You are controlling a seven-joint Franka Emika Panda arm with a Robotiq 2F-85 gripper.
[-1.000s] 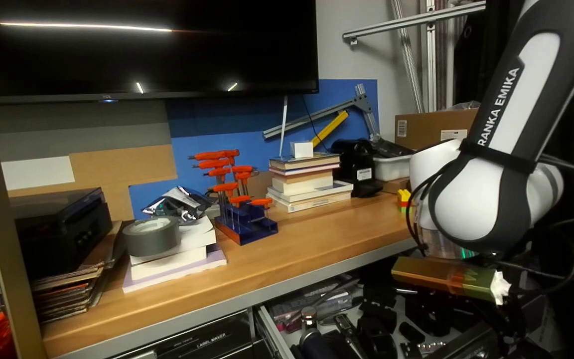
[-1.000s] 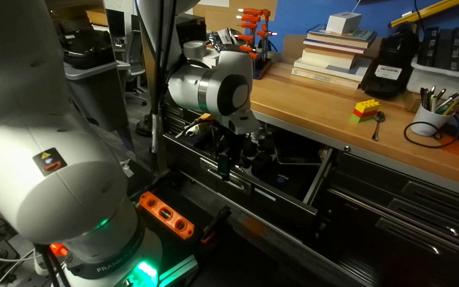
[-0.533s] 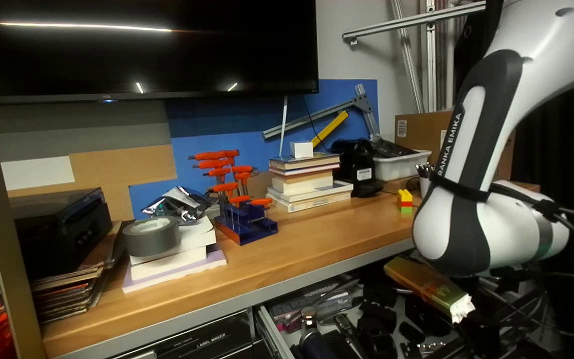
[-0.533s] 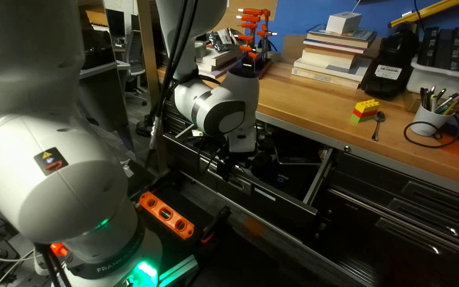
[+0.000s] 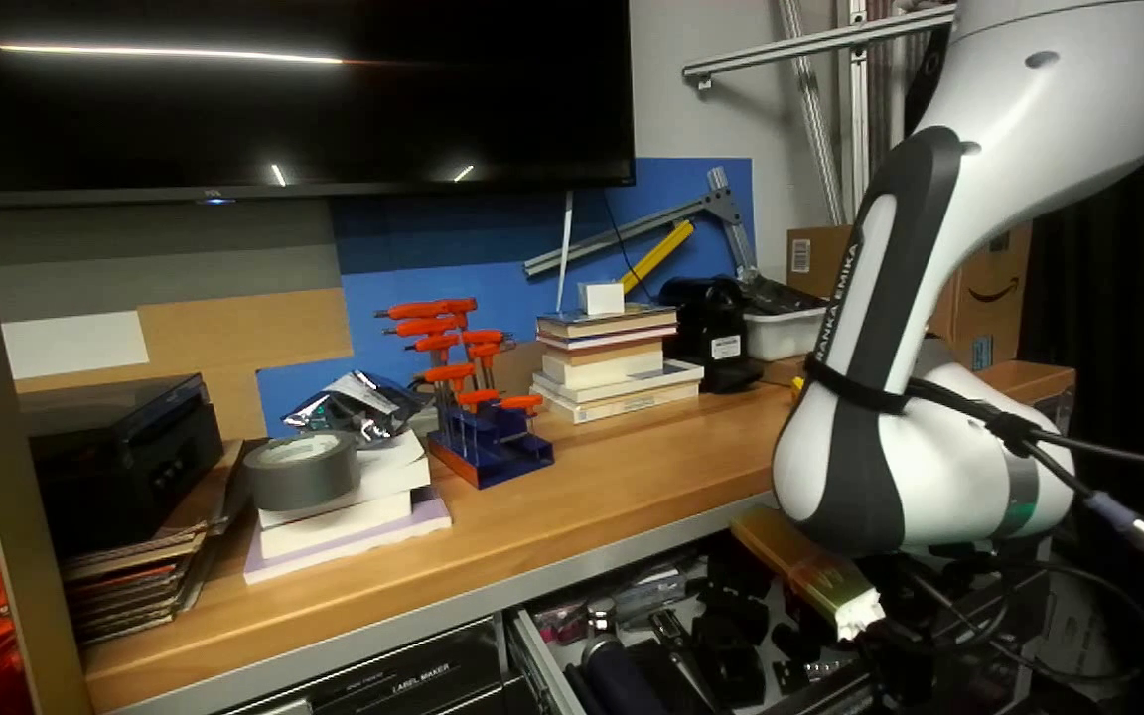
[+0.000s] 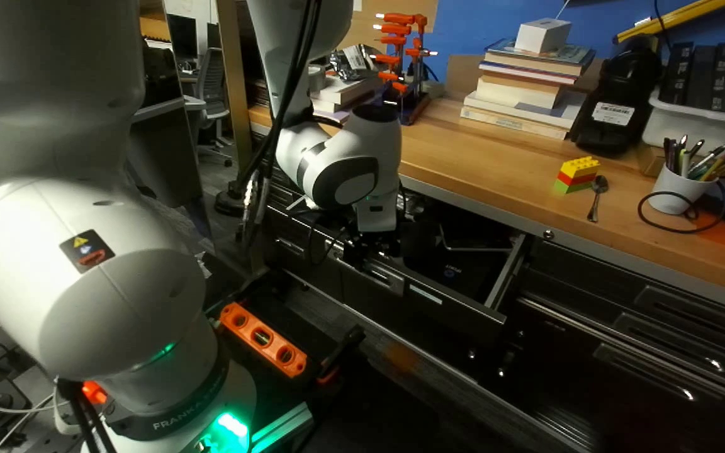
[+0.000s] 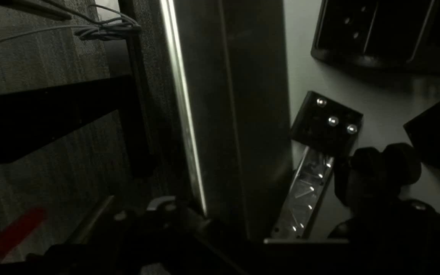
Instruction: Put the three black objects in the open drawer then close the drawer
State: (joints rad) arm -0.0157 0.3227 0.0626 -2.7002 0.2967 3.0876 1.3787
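The drawer (image 6: 463, 314), dark grey-black, is partly open. Its side wall shows in an exterior view (image 5: 544, 660), and its front with a bright strip runs through the wrist view (image 7: 258, 95). Several dark things lie in it: a black block with shiny bolts (image 7: 327, 122), a rounded dark lump (image 7: 380, 164) and dark pieces (image 5: 731, 645). I cannot tell which are the three black objects. My gripper (image 6: 367, 251) is low at the drawer front near the handle (image 6: 382, 278). Its fingers are open.
The wooden worktop (image 6: 463, 157) overhangs the drawer. It bears books (image 6: 520, 100), toy bricks (image 6: 576, 176), a spoon (image 6: 596, 189) and a pen cup (image 6: 677, 189). A gold-green bar (image 5: 800, 566) hangs under the arm. A dark case with an orange level (image 6: 262, 338) stands on the floor.
My arm has come lower and moved toward the cabinet at the drawer front. Within the last half second the drawer and its contents have slid slightly inward.
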